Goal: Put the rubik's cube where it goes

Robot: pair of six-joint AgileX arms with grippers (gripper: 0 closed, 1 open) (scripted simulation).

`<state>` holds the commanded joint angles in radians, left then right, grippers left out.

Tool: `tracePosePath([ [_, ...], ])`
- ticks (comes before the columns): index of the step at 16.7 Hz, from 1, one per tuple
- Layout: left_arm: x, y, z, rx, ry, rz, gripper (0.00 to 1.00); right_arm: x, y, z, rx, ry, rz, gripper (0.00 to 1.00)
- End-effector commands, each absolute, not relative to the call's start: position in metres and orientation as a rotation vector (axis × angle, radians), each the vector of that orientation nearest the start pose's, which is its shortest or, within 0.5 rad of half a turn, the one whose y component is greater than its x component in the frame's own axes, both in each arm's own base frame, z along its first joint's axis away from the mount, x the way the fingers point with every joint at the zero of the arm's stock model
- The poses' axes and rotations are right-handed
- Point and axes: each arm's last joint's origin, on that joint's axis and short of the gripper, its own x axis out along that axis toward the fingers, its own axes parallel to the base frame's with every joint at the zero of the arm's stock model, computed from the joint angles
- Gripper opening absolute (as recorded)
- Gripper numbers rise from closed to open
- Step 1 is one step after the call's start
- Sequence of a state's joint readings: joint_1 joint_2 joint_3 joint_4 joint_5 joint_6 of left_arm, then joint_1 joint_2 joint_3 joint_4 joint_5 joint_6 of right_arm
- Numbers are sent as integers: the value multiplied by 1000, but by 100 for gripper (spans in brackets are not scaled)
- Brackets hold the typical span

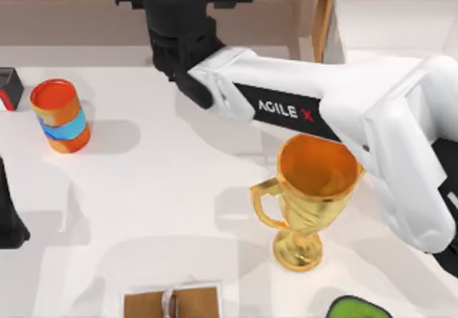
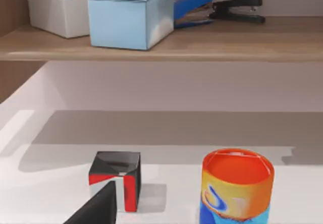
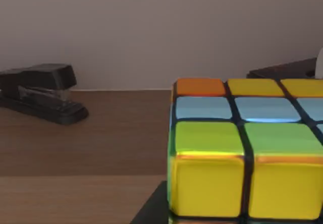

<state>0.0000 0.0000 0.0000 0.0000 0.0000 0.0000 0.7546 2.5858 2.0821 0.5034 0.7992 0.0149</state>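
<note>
Can (image 1: 61, 115) at table (image 1: 164, 196) left; trophy (image 1: 309, 196) right; rubik's cube (image 3: 247, 153) in right gripper at shelf, stapler (image 3: 40, 93) beside.

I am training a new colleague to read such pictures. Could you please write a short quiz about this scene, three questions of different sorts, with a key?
1. True or false: the gold trophy stands upright on the table.
2. Which arm stretches over the table towards the shelf? A) the left arm, B) the right arm.
3. In the right wrist view, which black thing lies on the shelf to the left of the rubik's cube?

Key: 1 true; 2 B; 3 the stapler.
</note>
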Motion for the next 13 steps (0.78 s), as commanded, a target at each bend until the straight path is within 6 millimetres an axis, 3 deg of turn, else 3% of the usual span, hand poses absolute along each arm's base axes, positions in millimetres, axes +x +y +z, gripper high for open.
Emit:
tracePosePath([
  [2, 106, -1, 160, 0, 0, 0, 100, 432, 392, 179, 15, -11, -9, 0],
  [4, 106, -1, 160, 0, 0, 0, 100, 418, 402, 203, 36, -30, 22, 0],
  [9, 106, -1, 160, 0, 0, 0, 100, 357, 424, 300, 84, -54, 143, 0],
  [13, 106, -1, 160, 0, 0, 0, 100, 329, 396, 374, 64, -4, 196, 0],
])
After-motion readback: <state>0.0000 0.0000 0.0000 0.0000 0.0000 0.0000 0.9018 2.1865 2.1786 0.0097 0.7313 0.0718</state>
